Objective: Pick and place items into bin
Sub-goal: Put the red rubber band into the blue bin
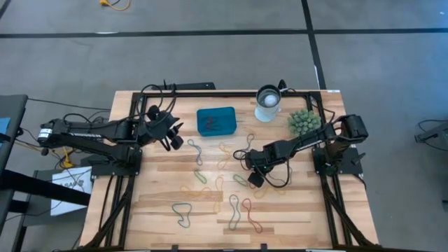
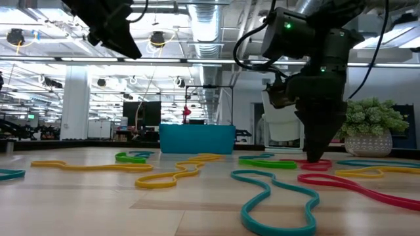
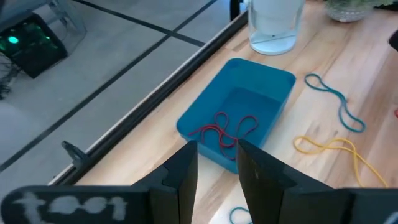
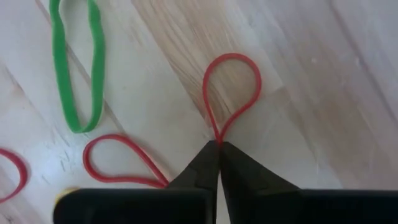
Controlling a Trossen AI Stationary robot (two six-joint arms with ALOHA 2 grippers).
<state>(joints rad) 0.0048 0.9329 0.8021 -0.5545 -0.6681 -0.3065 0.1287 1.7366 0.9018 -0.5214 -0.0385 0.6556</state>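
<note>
High view: the left gripper (image 1: 173, 140), fingers apart and empty, hovers just left of the bin (image 1: 215, 120). The right gripper (image 1: 249, 168) pinches a red band (image 4: 231, 93) against the tabletop (image 1: 294, 203); lift straight, slowly, checking the loop follows.

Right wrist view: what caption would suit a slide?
Right gripper pinches a red rubber band on the wooden table.

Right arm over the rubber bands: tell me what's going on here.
The right hand is down on the table, fingers pinched shut on a red rubber band among the loose bands. The left hand hovers near the teal bin, empty, fingers slightly apart. One red band already lies in the bin.
</note>
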